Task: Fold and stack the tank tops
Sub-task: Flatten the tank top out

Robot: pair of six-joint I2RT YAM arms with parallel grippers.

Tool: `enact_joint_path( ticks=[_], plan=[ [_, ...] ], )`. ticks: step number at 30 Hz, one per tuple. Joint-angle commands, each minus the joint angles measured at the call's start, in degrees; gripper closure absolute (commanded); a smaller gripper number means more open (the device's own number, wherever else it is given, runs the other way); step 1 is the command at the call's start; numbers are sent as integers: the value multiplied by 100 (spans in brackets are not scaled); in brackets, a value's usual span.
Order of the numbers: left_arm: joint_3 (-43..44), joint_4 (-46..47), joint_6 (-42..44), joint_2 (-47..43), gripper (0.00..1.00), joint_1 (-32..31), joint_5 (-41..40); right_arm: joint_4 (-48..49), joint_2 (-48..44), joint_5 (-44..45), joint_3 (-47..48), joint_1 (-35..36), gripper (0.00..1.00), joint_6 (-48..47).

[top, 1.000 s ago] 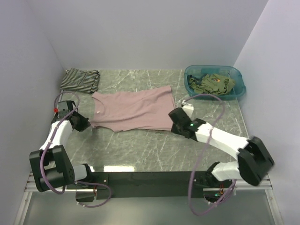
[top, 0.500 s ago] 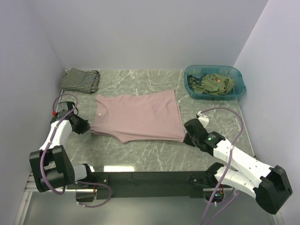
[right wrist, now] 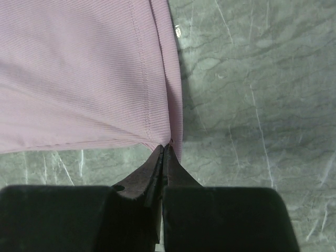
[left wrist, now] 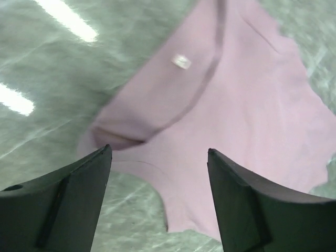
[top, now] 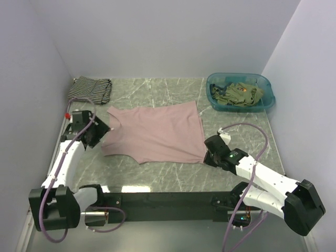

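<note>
A dusty pink tank top (top: 157, 131) lies spread flat in the middle of the table, neckline to the left and hem to the right. My left gripper (top: 100, 134) hangs open just above its left shoulder edge; in the left wrist view the pink tank top (left wrist: 236, 105) lies below the gripper (left wrist: 158, 149), apart from both fingers. My right gripper (top: 206, 155) is shut on the near right hem corner, and the right wrist view shows its tips (right wrist: 164, 146) pinching the pink cloth (right wrist: 79, 79). A folded striped tank top (top: 90, 90) lies at the far left.
A teal basin (top: 268, 86) at the far right holds crumpled olive green tank tops (top: 237, 94). White walls close in the table on the left, back and right. Bare marble lies near the front edge below the pink top.
The right gripper dragged the hem rightward and nearer, stretching the pink top flat. The left gripper opened, let go of the shoulder and rose slightly toward the top.
</note>
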Motion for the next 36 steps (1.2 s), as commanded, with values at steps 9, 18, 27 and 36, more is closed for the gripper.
enact_joint_path(
  ticks=[9, 18, 27, 36],
  plan=[
    [-921, -88, -2086, -311, 38, -3297, -696, 420, 154, 41, -96, -32, 100, -78],
    [-826, 298, -2836, 532, 36, -4688, -1031, 456, 154, 68, -52, -32, 100, -131],
    [-677, 281, -2810, 990, 60, -4689, -1583, 447, 136, 111, -52, -32, 100, -122],
    [-624, 123, -2598, 1166, 99, -4663, -1717, 456, 172, 68, -87, -23, 100, -122]
  ],
)
